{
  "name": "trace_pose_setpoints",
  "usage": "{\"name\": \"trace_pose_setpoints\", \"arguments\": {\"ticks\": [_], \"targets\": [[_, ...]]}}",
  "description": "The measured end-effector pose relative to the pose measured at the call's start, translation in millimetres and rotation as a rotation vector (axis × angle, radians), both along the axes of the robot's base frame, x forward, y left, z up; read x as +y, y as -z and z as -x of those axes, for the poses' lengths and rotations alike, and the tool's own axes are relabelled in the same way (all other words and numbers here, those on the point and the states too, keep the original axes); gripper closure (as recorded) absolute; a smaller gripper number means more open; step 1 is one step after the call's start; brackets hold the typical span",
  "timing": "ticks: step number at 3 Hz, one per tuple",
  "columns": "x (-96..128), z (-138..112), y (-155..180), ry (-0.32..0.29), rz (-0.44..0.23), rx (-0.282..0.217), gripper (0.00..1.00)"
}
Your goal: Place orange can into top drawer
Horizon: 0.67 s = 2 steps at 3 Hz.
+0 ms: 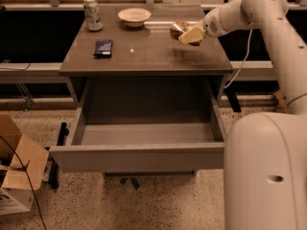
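I see the orange can (176, 28) at the right rear of the table (144, 59), clasped in the gripper (184, 33); I cannot tell whether it touches the tabletop. Under the table the top drawer (139, 158) stands pulled open. At the table's left rear stand a silver-green can (92, 14) and a bowl (135, 16).

Gripper (185, 33) over right rear of table (144, 59), seemingly clasping orange can (176, 28); top drawer (139, 158) open.

The gripper (188, 34), upper right of frame, hides part of the orange can (176, 28). The cardboard box (17, 174) is cut off at lower left, the robot body (268, 176) at lower right.
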<state>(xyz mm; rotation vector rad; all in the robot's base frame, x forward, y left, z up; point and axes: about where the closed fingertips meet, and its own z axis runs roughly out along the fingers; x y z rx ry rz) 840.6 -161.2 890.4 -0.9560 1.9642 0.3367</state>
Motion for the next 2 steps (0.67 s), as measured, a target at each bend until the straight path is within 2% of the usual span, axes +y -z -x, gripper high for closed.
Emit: {"name": "trace_pose_setpoints", "arguments": {"ticks": [1,2], "targets": [[4,53,-33,-0.065,0.138,0.015,1.00],[15,115,-33,-0.193,0.242,0.059,1.00]]}}
